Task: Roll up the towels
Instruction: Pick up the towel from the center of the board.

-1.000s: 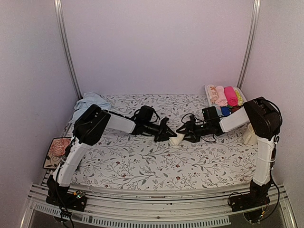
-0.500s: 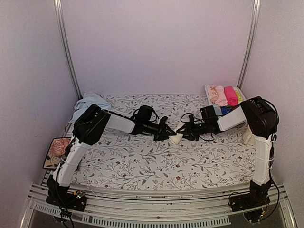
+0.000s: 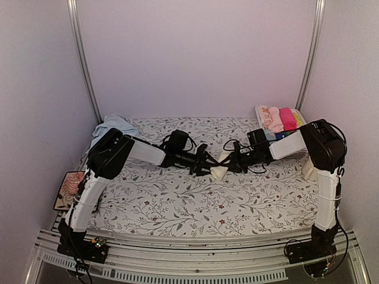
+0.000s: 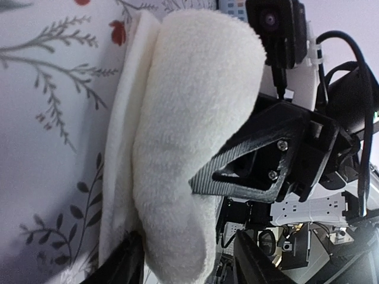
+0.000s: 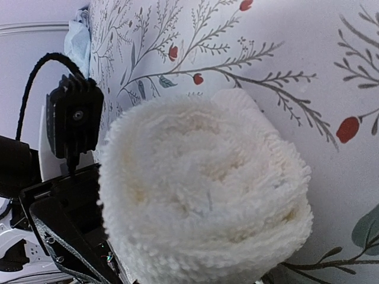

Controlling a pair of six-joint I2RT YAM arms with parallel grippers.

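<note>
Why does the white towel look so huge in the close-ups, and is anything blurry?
Right wrist view: the cream towel sits so near the lens it fills the middle of the frame. Left wrist view: towel crisp, dark fingers at the bottom edge blurred. Top view: even pinkish light, faint shadows, no glare.
</note>
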